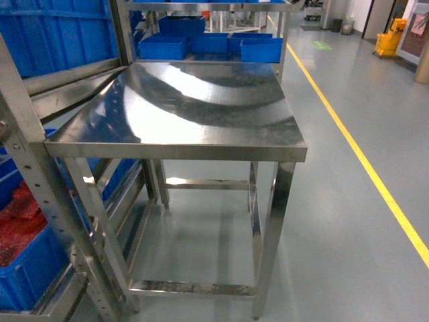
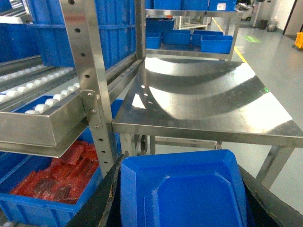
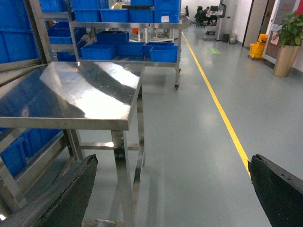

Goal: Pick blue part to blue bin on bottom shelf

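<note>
In the left wrist view my left gripper (image 2: 180,170) is shut on the blue part (image 2: 182,194), a wide moulded blue plastic piece that fills the gap between both black fingers (image 2: 102,201). To its left is a rack level with white rollers and a flat steel front rail (image 2: 40,127). Under that rail sits a blue bin (image 2: 42,210) full of red parts (image 2: 57,175). I cannot tell which level is the bottom shelf. My right gripper (image 3: 173,161) is open over bare floor with nothing in it. Neither gripper shows in the head view.
A square steel table (image 1: 181,100) stands straight ahead, against the perforated rack post (image 2: 87,80). Blue bins (image 1: 208,43) sit on a cart behind it. A yellow floor line (image 1: 362,161) runs along the right. The bin of red parts (image 1: 27,268) is at lower left.
</note>
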`<state>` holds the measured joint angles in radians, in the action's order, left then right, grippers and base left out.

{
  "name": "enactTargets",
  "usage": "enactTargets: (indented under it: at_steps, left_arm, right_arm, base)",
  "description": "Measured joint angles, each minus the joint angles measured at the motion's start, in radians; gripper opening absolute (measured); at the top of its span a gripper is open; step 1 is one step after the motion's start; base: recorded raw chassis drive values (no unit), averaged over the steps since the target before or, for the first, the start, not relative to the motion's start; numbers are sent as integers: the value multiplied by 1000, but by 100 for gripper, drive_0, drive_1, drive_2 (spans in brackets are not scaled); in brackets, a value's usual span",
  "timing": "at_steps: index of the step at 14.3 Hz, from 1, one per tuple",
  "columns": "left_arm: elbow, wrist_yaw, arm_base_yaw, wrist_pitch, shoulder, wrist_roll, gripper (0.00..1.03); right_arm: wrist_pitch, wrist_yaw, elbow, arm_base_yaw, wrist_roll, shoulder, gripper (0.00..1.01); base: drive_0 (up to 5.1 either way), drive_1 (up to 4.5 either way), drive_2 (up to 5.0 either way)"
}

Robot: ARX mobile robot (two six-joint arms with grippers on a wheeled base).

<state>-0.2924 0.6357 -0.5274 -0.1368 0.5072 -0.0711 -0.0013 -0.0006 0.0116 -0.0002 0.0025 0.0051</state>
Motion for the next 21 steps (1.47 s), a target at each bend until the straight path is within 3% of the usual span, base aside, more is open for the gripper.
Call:
enactTargets:
  at_steps: [6, 21]
  left_arm:
    - [0, 0, 0, 2, -4, 0, 44]
    - [0, 0, -1, 0, -4, 0, 44]
  right_arm:
    - [-3, 0, 0, 0, 0, 0, 98]
    - [-1, 1, 0, 0, 0, 0, 98]
  base:
    - [0, 0, 0]
    - [-496, 248, 248]
